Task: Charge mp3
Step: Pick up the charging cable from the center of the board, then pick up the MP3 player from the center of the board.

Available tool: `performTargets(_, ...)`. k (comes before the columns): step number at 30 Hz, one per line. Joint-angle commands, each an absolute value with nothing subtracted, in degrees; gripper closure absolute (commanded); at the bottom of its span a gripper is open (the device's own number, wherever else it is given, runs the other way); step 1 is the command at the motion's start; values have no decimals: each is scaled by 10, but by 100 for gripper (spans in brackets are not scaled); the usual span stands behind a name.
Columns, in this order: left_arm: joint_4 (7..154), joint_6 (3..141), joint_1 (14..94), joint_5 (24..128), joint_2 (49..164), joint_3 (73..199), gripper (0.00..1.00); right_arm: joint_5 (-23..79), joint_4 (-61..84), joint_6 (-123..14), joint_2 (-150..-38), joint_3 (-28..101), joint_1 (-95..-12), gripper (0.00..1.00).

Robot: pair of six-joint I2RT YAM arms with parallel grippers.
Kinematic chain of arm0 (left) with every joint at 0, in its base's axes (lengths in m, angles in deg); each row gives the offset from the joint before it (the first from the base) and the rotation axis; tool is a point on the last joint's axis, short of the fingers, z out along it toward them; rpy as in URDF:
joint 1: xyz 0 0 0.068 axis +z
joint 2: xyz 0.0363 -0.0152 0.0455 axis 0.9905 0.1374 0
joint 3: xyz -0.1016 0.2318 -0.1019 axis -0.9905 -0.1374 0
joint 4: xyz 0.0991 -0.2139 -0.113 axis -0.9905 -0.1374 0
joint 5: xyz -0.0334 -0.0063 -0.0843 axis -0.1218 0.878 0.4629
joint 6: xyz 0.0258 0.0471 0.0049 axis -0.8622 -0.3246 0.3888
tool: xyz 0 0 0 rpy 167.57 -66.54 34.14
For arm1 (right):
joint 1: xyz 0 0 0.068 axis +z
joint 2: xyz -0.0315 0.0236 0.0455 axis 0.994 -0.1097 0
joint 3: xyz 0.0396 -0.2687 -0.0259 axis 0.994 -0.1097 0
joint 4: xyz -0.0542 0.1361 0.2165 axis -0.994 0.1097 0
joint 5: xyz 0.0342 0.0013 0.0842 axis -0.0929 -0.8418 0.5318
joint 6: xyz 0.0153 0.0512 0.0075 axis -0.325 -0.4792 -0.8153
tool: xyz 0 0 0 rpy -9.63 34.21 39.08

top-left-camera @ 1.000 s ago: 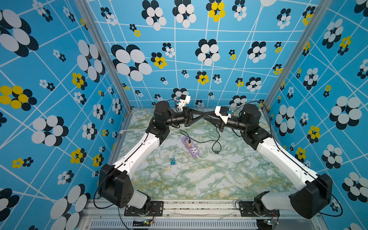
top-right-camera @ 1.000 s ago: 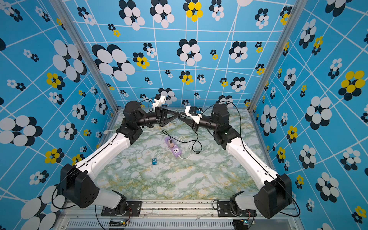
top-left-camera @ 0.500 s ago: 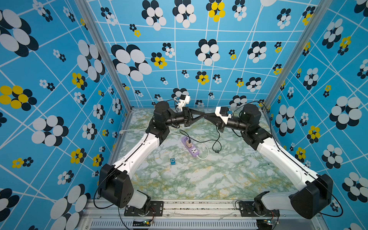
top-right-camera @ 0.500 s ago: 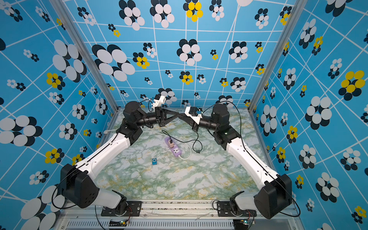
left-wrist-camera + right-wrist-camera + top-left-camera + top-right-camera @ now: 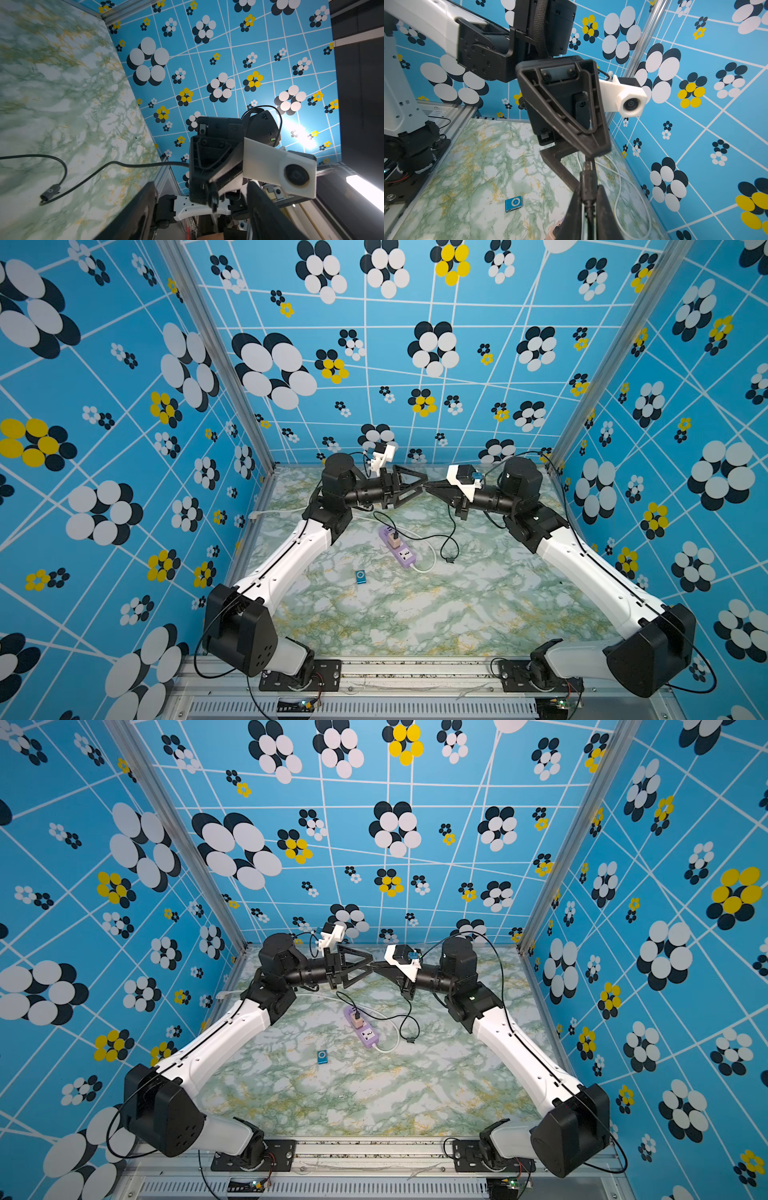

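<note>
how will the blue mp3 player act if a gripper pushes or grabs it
The mp3 player looks tiny and thin, so probably light. It lies flat on the smooth marble-pattern table, so a push would likely slide it, not roll or tip. Its low profile may make pinching it awkward.

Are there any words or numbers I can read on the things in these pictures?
No readable words or numbers anywhere.
Small flat teal-blue mp3 player: tiny marks on its pale ring, too small to read.
Black cable, small block on it: a pale mark, too blurred.
Lilac plastic power strip: no label visible.
</note>
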State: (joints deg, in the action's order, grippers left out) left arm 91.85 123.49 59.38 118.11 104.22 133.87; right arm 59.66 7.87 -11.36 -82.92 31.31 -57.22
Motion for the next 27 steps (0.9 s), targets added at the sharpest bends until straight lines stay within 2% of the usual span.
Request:
performTargets(1, 766, 1123, 653, 1115, 932, 1296, 7, 593, 122, -99, -803, 297, -579, 100)
performTargets(2, 681, 1071, 670, 1079, 897, 1275, 2, 592, 127, -99, -800, 286, -582, 100)
performTargets(4, 465, 954, 685, 967, 835, 1232, 1, 588, 134, -100, -787, 251, -590, 100)
performTargets(7, 287, 907, 664, 857, 806, 1169, 0, 589, 132, -120, -777, 212, -598, 100)
performTargets(10, 197, 862, 586, 738, 814, 1159, 1, 592, 131, -129, -775, 198, -601, 100)
performTargets(13, 196, 792, 559, 705, 860, 1175, 1, 602, 126, -136, -778, 194, -606, 99)
performTargets(15, 195, 780, 595, 730, 911, 1205, 0, 612, 126, -138, -780, 198, -610, 99)
performTargets(17, 157, 827, 607, 730, 974, 1235, 2, 617, 129, -138, -778, 201, -615, 99)
performTargets(19, 160, 871, 559, 713, 1012, 1212, 7, 618, 129, -141, -772, 197, -618, 99)
performTargets(22, 270, 906, 504, 683, 1012, 1133, 17, 616, 114, -152, -762, 179, -620, 99)
performTargets(27, 334, 925, 484, 590, 994, 1130, 16, 615, 101, -164, -742, 152, -622, 99)
